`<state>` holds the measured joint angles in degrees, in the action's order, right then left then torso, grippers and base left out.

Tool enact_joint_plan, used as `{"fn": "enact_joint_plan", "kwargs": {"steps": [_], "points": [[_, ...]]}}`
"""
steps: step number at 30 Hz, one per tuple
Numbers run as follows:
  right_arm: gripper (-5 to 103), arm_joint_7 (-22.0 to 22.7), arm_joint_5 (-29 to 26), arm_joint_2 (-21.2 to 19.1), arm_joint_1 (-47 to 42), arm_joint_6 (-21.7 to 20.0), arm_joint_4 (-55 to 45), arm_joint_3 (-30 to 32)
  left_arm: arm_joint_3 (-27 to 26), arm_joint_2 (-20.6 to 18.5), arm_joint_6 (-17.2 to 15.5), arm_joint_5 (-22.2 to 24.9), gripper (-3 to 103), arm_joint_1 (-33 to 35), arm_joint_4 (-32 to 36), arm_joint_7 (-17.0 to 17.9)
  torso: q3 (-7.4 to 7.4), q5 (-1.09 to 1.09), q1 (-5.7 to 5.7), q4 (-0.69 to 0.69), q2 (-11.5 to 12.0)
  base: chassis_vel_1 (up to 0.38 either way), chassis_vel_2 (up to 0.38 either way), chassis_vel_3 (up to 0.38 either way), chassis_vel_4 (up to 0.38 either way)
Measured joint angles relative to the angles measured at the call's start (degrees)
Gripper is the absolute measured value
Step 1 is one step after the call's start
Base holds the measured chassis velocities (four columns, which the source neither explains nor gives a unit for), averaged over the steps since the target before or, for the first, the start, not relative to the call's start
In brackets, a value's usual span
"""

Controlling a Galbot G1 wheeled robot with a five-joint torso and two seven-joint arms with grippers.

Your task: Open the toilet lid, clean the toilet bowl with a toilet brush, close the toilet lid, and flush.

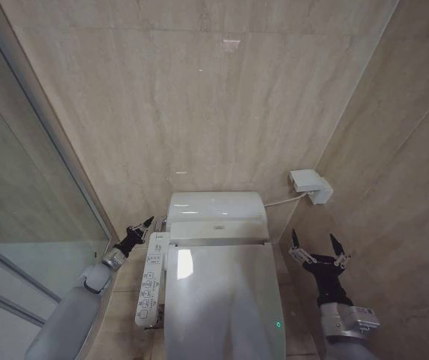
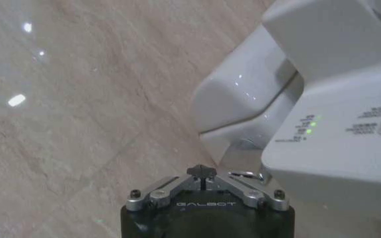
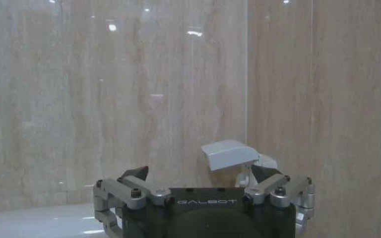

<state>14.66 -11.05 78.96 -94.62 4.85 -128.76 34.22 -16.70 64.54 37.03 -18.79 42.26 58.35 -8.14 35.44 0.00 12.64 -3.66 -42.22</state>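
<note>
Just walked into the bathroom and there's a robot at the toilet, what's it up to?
Nothing is being handled yet. The toilet lid is down and closed. The left hand, fingers together, sits beside the toilet at the far end of the button panel. The right hand hovers open on the other side, near the wall, holding nothing.

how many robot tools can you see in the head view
2. The left tool is beside the button panel, left of the closed toilet lid; the right tool, fingers spread open, is right of the lid below the wall box.
</note>
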Motion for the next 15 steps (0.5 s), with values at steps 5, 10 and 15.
{"fn": "enact_joint_plan", "kwargs": {"steps": [5, 10, 15], "points": [[100, 0.0, 0.0, 0.0, 0.0, 0.0, 0.0, 0.0, 0.3, 0.3, 0.0, 0.0, 0, -0.2, 0.2, -0.1, 0.0, 0.0, 0.0, 0.0, 0.0, 0.0, 0.0, 0.0, 0.0], [100, 0.0, 0.0, 0.0, 0.0, 0.0, 0.0, 0.0, 0.5, 0.7, 0.0, 0.0, 0, 0.4, 1.1, -0.4, 0.0, 0.0, 0.0, 0.0, 0.0, 0.0, 0.0, 0.0, 0.0], [100, 0.0, 0.0, 0.0, 0.0, 0.0, 0.0, 0.0, 0.2, 0.7, -0.1, 0.0, 0, 1.3, 2.1, -0.7, 0.0, 0.0, 0.0, 0.01, 0.0, 0.0, 0.0, 0.0, 0.0]]}}
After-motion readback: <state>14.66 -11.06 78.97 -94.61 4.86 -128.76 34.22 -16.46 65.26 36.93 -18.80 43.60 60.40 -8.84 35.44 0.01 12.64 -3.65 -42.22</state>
